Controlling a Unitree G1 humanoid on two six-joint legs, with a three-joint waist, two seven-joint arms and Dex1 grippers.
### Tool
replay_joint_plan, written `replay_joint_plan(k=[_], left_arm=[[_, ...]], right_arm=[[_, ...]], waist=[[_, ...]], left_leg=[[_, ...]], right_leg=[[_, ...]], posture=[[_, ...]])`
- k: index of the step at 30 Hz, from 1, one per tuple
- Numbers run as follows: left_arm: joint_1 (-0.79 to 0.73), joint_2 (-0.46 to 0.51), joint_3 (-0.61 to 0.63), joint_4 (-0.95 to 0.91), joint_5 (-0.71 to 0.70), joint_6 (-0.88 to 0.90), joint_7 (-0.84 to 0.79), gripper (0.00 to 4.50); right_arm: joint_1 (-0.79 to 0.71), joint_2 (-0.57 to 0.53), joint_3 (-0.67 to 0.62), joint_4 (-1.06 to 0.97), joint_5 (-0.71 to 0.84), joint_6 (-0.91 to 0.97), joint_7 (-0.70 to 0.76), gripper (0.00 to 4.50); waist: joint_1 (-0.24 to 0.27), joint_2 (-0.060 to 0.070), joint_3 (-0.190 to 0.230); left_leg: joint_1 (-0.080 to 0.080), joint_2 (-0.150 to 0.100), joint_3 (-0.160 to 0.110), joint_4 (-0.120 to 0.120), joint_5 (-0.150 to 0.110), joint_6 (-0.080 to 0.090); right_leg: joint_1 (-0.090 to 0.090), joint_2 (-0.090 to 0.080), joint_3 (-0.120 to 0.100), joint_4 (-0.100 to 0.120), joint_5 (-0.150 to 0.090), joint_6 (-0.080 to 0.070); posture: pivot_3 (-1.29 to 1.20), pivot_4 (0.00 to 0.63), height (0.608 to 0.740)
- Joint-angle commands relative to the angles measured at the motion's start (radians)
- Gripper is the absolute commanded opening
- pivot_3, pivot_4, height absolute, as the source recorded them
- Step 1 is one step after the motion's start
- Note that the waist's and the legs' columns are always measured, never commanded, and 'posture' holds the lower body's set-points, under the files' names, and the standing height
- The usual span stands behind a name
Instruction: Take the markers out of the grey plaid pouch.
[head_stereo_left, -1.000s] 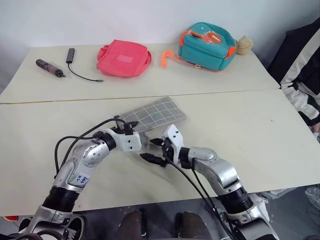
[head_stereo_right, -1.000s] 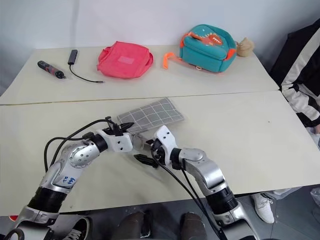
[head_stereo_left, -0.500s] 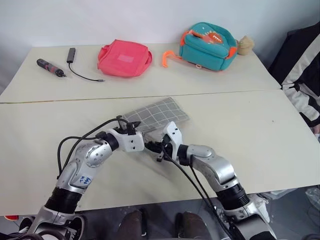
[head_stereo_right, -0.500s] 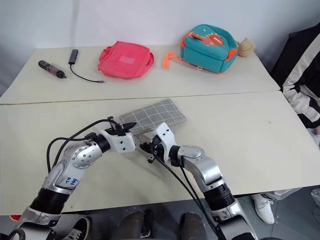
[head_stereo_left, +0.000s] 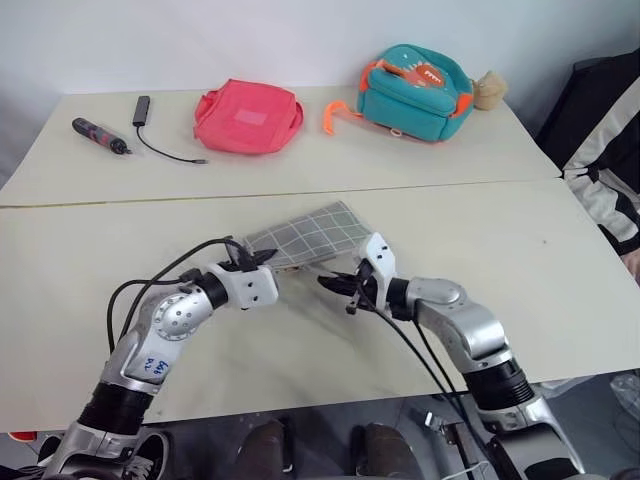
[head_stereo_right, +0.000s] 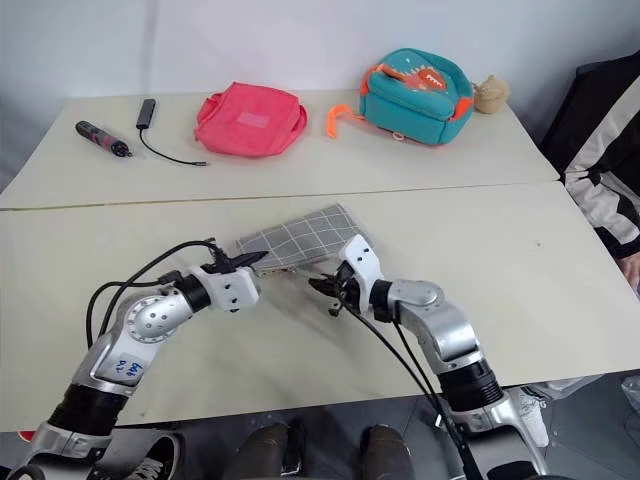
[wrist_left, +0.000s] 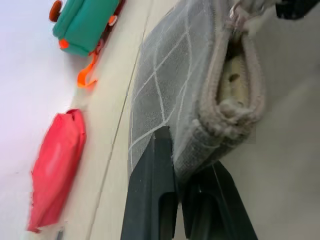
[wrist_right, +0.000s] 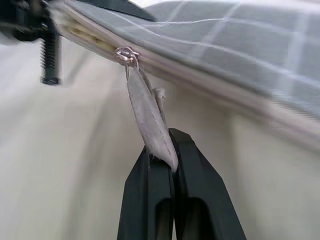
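Pinching corner of grey plaid pouch (head_stereo_left: 308, 236), your left gripper (wrist_left: 177, 172) has fingers clamped on fabric at zipper end. Right gripper (wrist_right: 170, 150) closed on grey zipper pull tab (wrist_right: 149, 120), slider partway along seam. Pouch lies mid-table (head_stereo_left: 560, 260), between both grippers, mouth partly open. Pale yellowish object visible inside opening (wrist_left: 234, 82); can't tell you if it's marker. Pink bag (head_stereo_left: 247, 115), teal backpack (head_stereo_left: 415, 90) at far edge.

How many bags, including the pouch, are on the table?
3: the pink bag and the teal backpack at the far edge, the grey plaid pouch near the middle.
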Motion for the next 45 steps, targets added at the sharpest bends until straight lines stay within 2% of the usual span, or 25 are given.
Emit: replay_joint_plan(k=[1, 10, 17, 23, 26, 29, 32, 38, 41, 45], left_arm=[[0.001, 0.061, 0.073, 0.033, -0.03, -0.042, 0.002, 0.0], [0.038, 0.079, 0.117, 0.053, -0.108, -0.081, 0.001, 0.0], [0.073, 0.092, 0.138, 0.052, -0.145, -0.109, -0.017, 0.0], [0.079, 0.073, 0.139, 0.038, -0.243, -0.1, -0.073, 0.0], [0.077, 0.065, 0.13, 0.029, -0.244, -0.089, -0.078, 0.0], [0.071, 0.052, 0.135, 0.027, -0.255, -0.062, -0.08, 0.0], [0.066, 0.046, 0.127, 0.023, -0.256, -0.051, -0.086, 0.0], [0.052, 0.032, 0.116, 0.031, -0.263, -0.042, -0.102, 0.0], [0.038, 0.009, 0.109, 0.017, -0.302, 0.003, -0.128, 0.0], [0.02, -0.015, 0.101, -0.031, -0.365, 0.112, -0.181, 0.0]], right_arm=[[-0.028, -0.061, -0.062, 0.015, -0.001, -0.038, 0.036, 0.04], [-0.056, -0.185, -0.106, 0.173, -0.052, -0.148, 0.083, 0.04], [-0.075, -0.215, -0.12, 0.25, -0.083, -0.204, 0.088, 0.04], [-0.093, -0.215, -0.13, 0.288, -0.084, -0.23, 0.106, 0.04], [-0.083, -0.202, -0.141, 0.251, -0.049, -0.203, 0.132, 0.69], [-0.056, -0.229, -0.155, 0.181, -0.011, -0.155, 0.178, 1.77], [-0.02, -0.3, -0.17, 0.069, 0.067, -0.087, 0.291, 2.75], [-0.078, -0.291, -0.245, 0.053, 0.08, -0.147, 0.246, 2.75], [-0.104, -0.248, -0.253, 0.027, 0.103, -0.173, 0.236, 2.13], [-0.08, -0.208, -0.129, -0.051, -0.005, -0.322, 0.252, 0.74]], waist=[[0.0, 0.0, 0.0], [0.001, 0.0, 0.0], [-0.001, 0.0, 0.0], [0.0, 0.0, 0.0], [0.0, 0.0, 0.0], [0.001, 0.0, 0.0], [0.005, 0.0, 0.0], [0.0, 0.0, 0.0], [0.001, 0.0, 0.0], [0.001, 0.0, 0.0]], left_leg=[[0.0, 0.0, 0.0, 0.0, 0.0, 0.0], [0.0, 0.0, 0.0, 0.0, 0.0, 0.001], [0.0, 0.0, 0.0, 0.0, 0.0, 0.0], [0.0, 0.0, 0.0, 0.001, 0.0, 0.001], [0.0, 0.0, 0.0, 0.001, 0.0, 0.001], [0.0, 0.0, 0.0, 0.001, 0.0, 0.001], [0.0, 0.0, 0.0, 0.001, 0.0, 0.001], [0.0, 0.0, 0.0, 0.002, 0.0, 0.001], [0.0, 0.0, 0.0, 0.001, 0.0, 0.001], [0.0, 0.0, 0.0, 0.001, 0.0, 0.001]], right_leg=[[0.0, 0.0, 0.0, 0.0, 0.0, 0.0], [0.001, 0.0, -0.002, -0.001, 0.0, 0.0], [0.001, 0.0, -0.002, 0.0, 0.0, 0.0], [0.001, 0.0, -0.002, 0.0, 0.0, 0.0], [0.001, 0.0, -0.002, -0.001, 0.0, 0.0], [0.002, 0.0, -0.002, -0.001, 0.0, 0.0], [0.002, 0.0, -0.002, -0.001, 0.0, 0.0], [0.002, 0.0, -0.002, -0.001, 0.001, 0.001], [0.002, 0.0, -0.003, -0.001, 0.0, 0.001], [0.002, 0.0, -0.003, -0.001, 0.001, 0.001]], posture=[[0.0, 0.15, 0.74], [0.0, 0.15, 0.74], [0.0, 0.15, 0.74], [0.0, 0.15, 0.74], [0.0, 0.15, 0.74], [0.0, 0.15, 0.74], [0.0, 0.15, 0.74], [0.0, 0.15, 0.74], [0.0, 0.15, 0.74], [0.0, 0.15, 0.74]])
